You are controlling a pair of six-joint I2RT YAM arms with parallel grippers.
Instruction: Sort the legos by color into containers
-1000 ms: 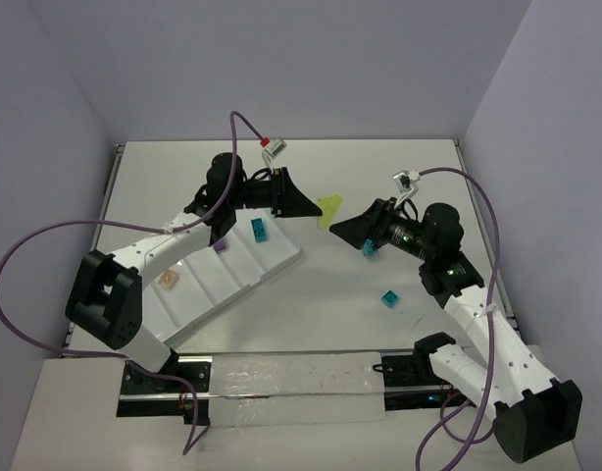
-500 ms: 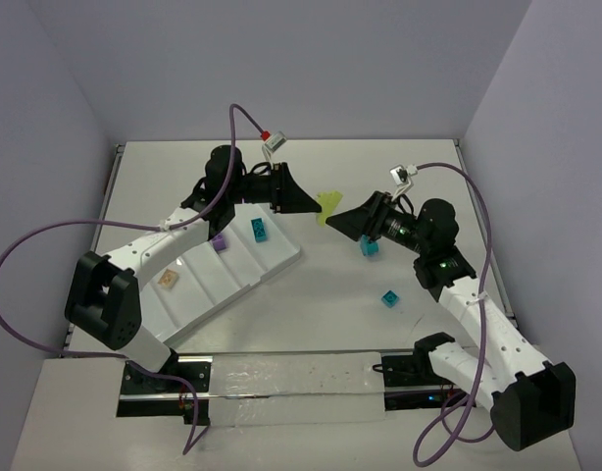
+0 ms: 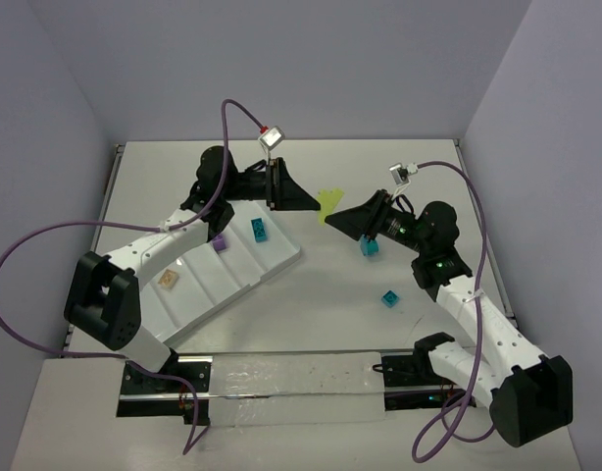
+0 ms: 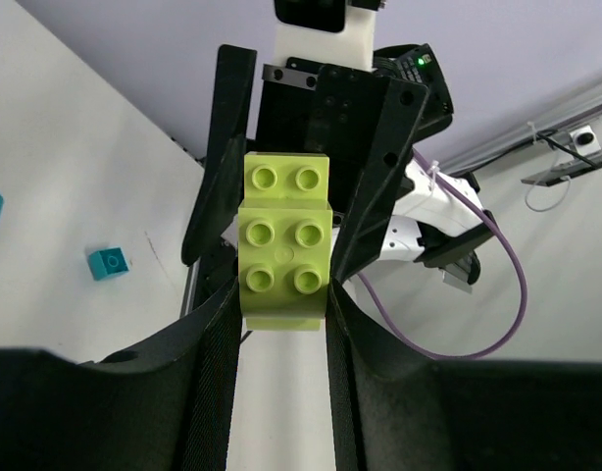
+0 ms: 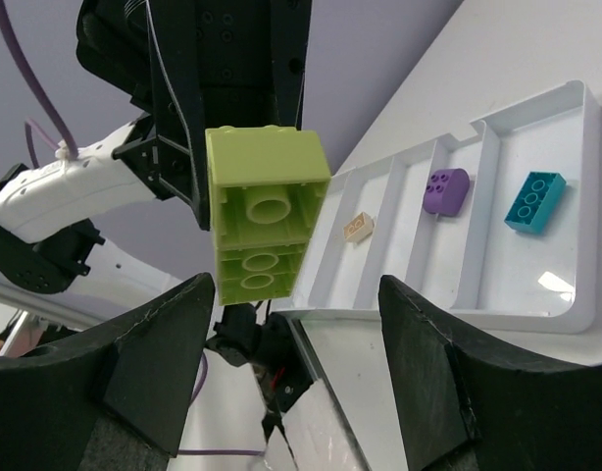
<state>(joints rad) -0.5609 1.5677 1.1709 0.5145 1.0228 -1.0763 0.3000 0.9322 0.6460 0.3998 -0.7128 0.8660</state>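
Note:
My left gripper [image 3: 309, 202] is shut on a lime-green brick [image 3: 329, 203] and holds it in the air above the table's middle back. In the left wrist view the brick [image 4: 284, 240] sits with its studs facing the camera between my fingers [image 4: 211, 373]. My right gripper [image 3: 338, 219] is open, facing the brick from the right, its jaws wide apart. In the right wrist view the brick [image 5: 265, 216] hangs above and ahead of my gripper [image 5: 293, 294]. The white tray [image 3: 198, 294] holds a teal brick [image 3: 257, 229], a purple brick [image 3: 220, 241] and a beige brick [image 3: 168, 280], each in its own compartment.
Two loose teal bricks lie on the table right of the tray, one [image 3: 371, 247] under my right gripper and one [image 3: 389, 297] nearer the front. The tray also shows in the right wrist view [image 5: 536, 306]. Purple cables loop over both arms.
Both grippers have shifted a little toward the back of the table. The right gripper has come closer to the lime-green brick. The left wrist has rolled.

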